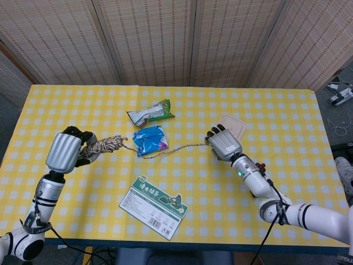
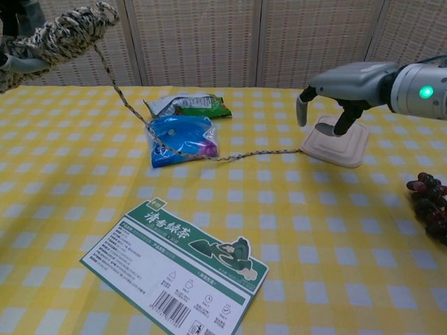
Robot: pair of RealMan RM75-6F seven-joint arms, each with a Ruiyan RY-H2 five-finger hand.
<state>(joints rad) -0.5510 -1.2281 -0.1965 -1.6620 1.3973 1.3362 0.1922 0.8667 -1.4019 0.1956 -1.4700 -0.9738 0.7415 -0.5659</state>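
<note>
staged lab tabletop, yellow checked tablecloth (image 1: 287, 110), woven folding screens (image 1: 154, 38) behind

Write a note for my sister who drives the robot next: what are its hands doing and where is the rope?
Left hand grips the wound rope bundle, lifted above the table.
Loose rope strand runs from the bundle over the blue packet to the beige tray.
Right hand, fingers apart and holding nothing, hovers over the strand's far end beside the tray.
Done: bundle is held up.
Left: the strand's far end is not yet gripped; part of the strand lies unwound on the table.
Also there: green snack bag, green-and-white card, grapes.
</note>
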